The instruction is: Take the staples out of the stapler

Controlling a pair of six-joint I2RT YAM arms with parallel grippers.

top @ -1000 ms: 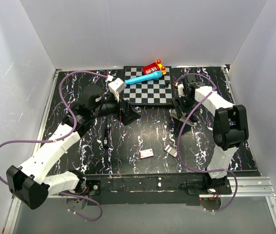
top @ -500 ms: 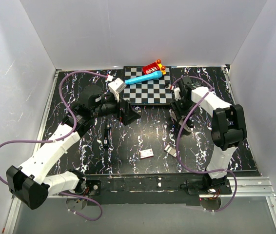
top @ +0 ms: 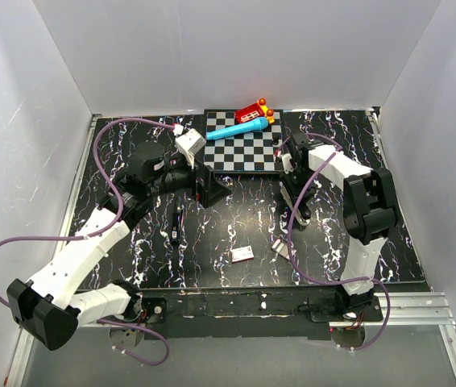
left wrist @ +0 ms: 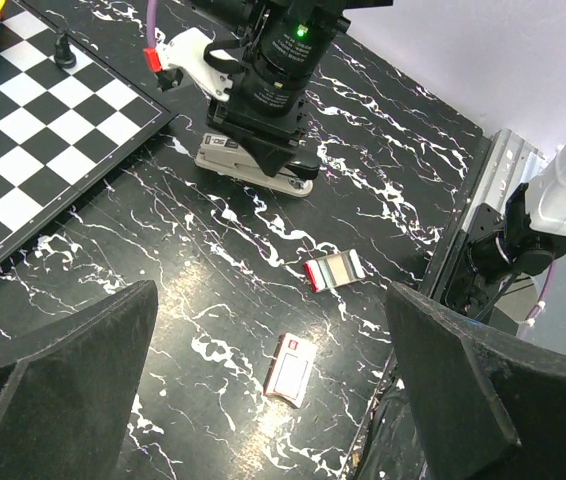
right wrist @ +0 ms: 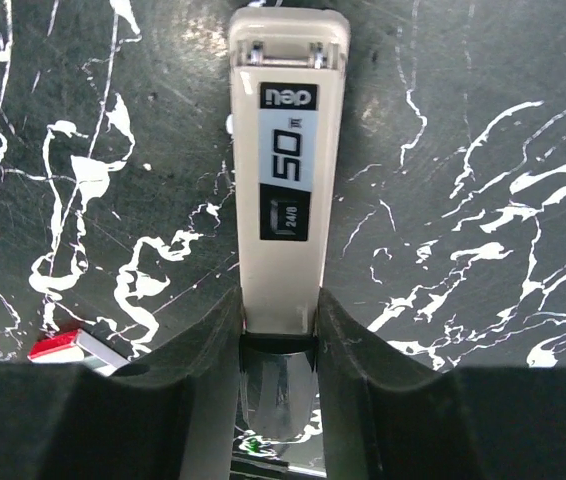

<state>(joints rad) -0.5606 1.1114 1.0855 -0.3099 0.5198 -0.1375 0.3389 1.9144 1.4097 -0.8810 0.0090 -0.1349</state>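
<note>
Currently, the right fingers (right wrist: 198,380) clamp both sides of the stapler (right wrist: 288,150), which lies flat on the surface (right wrist: 483,120). The left fingers (left wrist: 53,390) stand wide apart above the surface.

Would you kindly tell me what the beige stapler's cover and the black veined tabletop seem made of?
Beige oblong stapler: cover looks like matte moulded plastic, with a printed label. Black white-veined tabletop: marble pattern with faint sheen, likely a printed sheet; stone not excluded.
</note>
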